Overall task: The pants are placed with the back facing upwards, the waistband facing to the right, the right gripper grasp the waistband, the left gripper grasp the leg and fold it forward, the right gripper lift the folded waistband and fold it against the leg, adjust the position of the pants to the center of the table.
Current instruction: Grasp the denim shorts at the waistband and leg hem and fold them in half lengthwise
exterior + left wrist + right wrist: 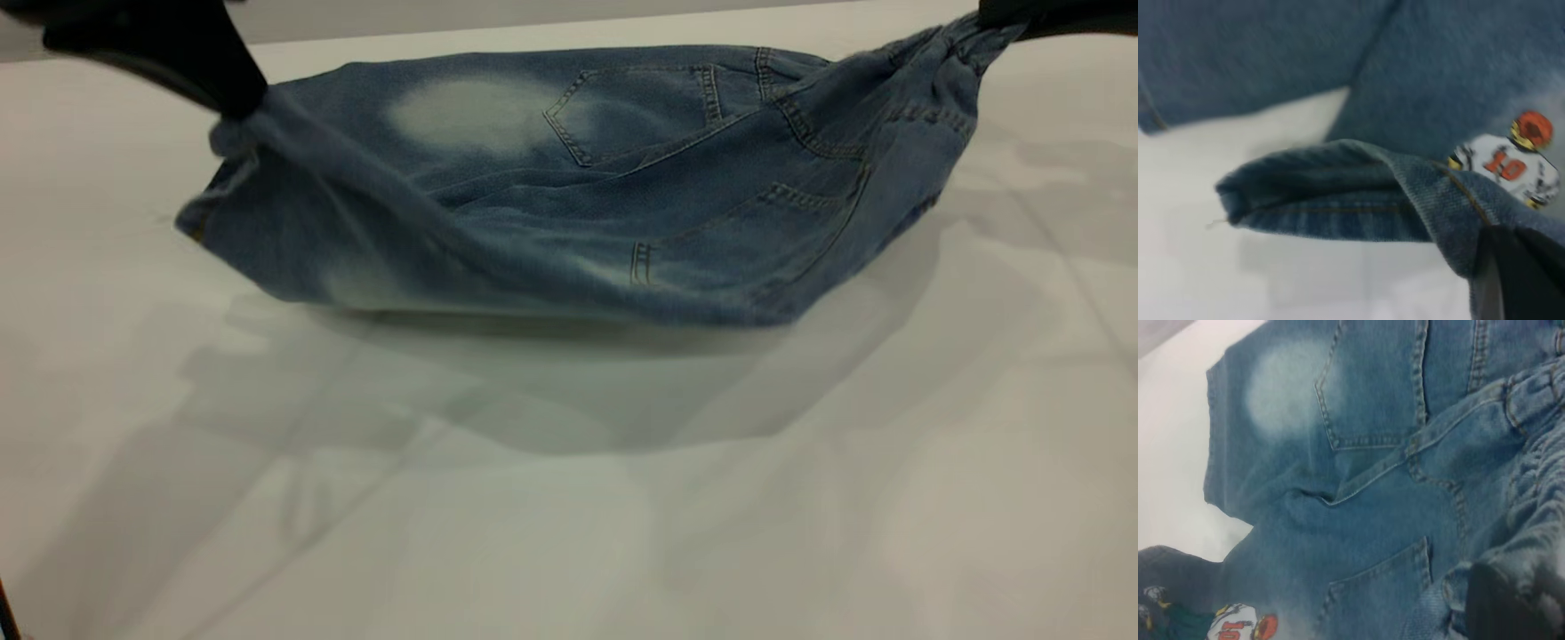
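The pants (569,187) hang stretched between both arms above the white table (569,498), back pockets facing up, the lower fold sagging near the tabletop. My left gripper (233,100), at the upper left, is shut on the hem of the leg (1358,200); the number 10 player print (1508,163) shows beside it. At the upper right my right gripper (991,18) is shut on the gathered waistband (956,44). In the right wrist view the ruched waistband (1538,520) bunches over the black finger (1498,603).
A broad shadow (551,400) lies on the table under the hanging denim. The far table edge (444,36) runs just behind the pants.
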